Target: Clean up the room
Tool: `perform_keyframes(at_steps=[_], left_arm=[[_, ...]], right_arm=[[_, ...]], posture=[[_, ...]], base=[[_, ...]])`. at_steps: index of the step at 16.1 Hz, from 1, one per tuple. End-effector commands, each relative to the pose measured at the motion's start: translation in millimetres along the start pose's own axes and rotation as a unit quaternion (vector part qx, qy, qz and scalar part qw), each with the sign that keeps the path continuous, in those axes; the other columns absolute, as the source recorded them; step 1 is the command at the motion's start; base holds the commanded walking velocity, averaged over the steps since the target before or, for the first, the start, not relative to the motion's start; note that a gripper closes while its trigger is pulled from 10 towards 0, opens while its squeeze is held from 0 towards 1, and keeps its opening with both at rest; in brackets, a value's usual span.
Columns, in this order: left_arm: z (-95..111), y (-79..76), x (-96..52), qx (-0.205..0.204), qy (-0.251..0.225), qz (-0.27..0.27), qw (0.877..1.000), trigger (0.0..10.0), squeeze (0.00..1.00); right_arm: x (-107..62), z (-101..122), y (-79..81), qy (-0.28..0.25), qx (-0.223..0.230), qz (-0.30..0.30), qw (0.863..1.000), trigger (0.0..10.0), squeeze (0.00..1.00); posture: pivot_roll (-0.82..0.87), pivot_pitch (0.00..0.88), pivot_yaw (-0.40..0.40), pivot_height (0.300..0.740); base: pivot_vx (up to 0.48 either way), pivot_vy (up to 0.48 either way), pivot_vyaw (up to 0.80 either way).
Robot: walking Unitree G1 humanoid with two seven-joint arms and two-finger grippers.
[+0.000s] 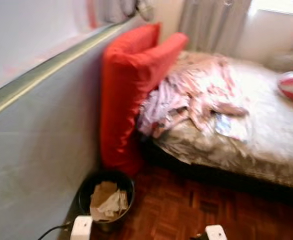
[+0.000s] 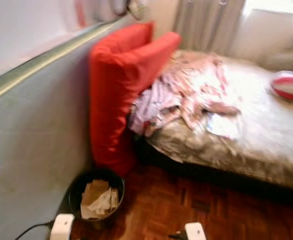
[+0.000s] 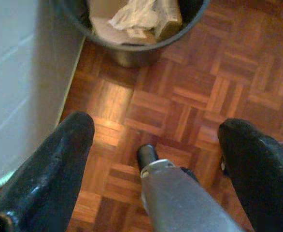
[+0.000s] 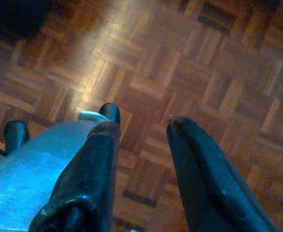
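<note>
— What needs tidying?
— That crumpled heap of soft pink and lilac clothes (image 1: 196,95), lying lengthwise along the bed (image 1: 266,135) beside two plump red cushions (image 1: 131,85) standing upright.
— And the bin?
— A round black bin (image 1: 105,197) by the grey wall, full of creased paper (image 1: 106,200), standing on glossy wood parquet (image 3: 190,106).
— The arms?
— Both hang low. The left pincer (image 3: 156,140) gapes wide; the right pincer (image 4: 141,159) is narrowly parted, empty.

Red cushions (image 1: 131,75), black bin (image 1: 106,197), reddish-brown parquet floor (image 3: 190,96)
</note>
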State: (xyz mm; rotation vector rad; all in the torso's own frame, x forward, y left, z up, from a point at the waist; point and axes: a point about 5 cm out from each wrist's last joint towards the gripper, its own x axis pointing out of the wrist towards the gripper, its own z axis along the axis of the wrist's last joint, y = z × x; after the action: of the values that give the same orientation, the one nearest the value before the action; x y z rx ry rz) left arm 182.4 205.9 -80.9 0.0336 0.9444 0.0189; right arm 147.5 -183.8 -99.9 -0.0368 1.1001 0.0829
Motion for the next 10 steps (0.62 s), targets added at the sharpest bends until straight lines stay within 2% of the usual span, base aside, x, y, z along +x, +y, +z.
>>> perform_keyframes(at_steps=[1, 6, 10], left_arm=[[-3.0, -0.4, -0.2, 0.009, 0.010, -0.002, 1.000, 10.0, 0.00], [-4.2, 1.6, -0.7, 0.011, 0.011, 0.001, 1.000, 10.0, 0.00], [-6.4, 1.8, -1.2, 0.012, 0.014, 0.001, 1.000, 10.0, 0.00]], right_arm=[[-0.3, -0.4, -2.0, 0.002, -0.002, -0.004, 1.000, 10.0, 0.00], [0.0, 0.1, -0.1, 0.000, 0.001, -0.003, 1.000, 10.0, 0.00], [0.0, 1.6, 0.1, -0.012, 0.017, -0.006, 1.000, 10.0, 0.00]], posture=[[0.04, 0.000, -0.048, 0.740], [0.04, 0.000, -0.043, 0.740], [0.04, 0.000, -0.043, 0.740]], base=[[0.000, 0.000, -0.71], [0.000, 0.000, -0.71], [0.000, 0.000, 0.00]])
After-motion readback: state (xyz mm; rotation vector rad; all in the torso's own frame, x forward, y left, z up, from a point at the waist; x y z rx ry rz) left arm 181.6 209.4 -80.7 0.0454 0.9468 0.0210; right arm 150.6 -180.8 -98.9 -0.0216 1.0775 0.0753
